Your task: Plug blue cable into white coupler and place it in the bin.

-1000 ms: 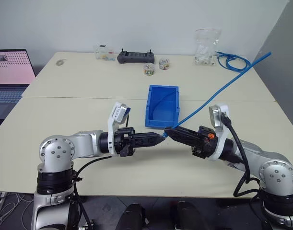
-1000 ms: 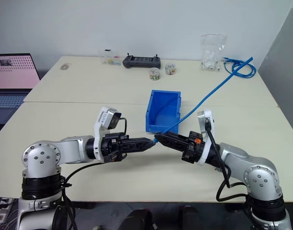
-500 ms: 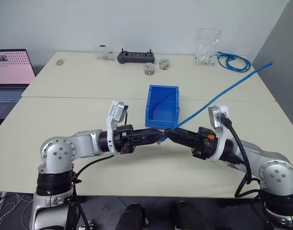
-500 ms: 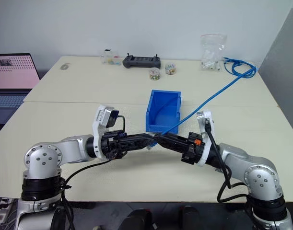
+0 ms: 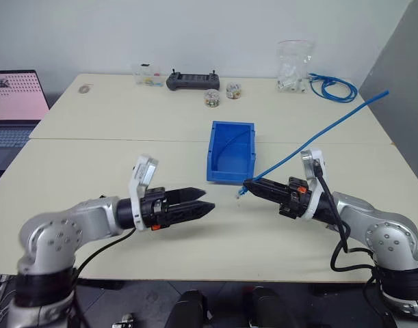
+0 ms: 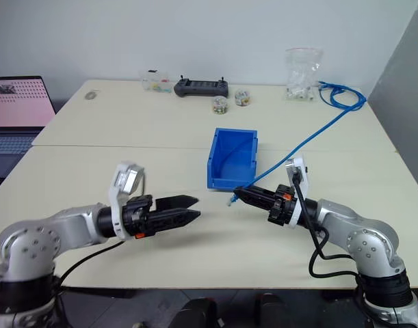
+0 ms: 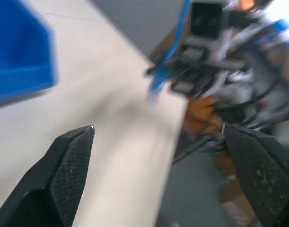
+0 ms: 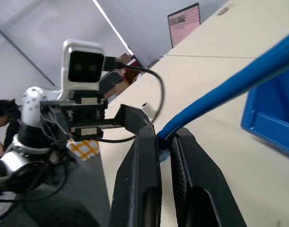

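The left gripper point(image 5: 207, 199) hangs well above the pale worktop point(image 5: 92, 164), its jaws spread wide with nothing between them, pointing toward the right gripper point(image 5: 247, 184) and standing well apart from it. The right gripper's jaws are pinched tight on the blue cable point(image 5: 318, 132) close to its near end, which pokes out past the fingertips and dips toward the worktop; whether the white coupler sits on that end is too small to tell. From the grip the cable rises in a long, fairly straight slant up and away to the right, its far end point(image 5: 384, 92) free in the air over the worktop's right edge. The bin point(image 5: 229, 152) stands on the worktop just behind the gap between the two grippers, its open top facing up, nearer the right gripper than the left. Along the back edge lie a black controller point(image 5: 192, 80), two small round jars point(image 5: 221, 94), a clear plastic bag point(image 5: 293, 65) and a coiled bundle of blue cable point(image 5: 332, 87). A laptop point(image 5: 14, 102) with a pink screen sits off to the left
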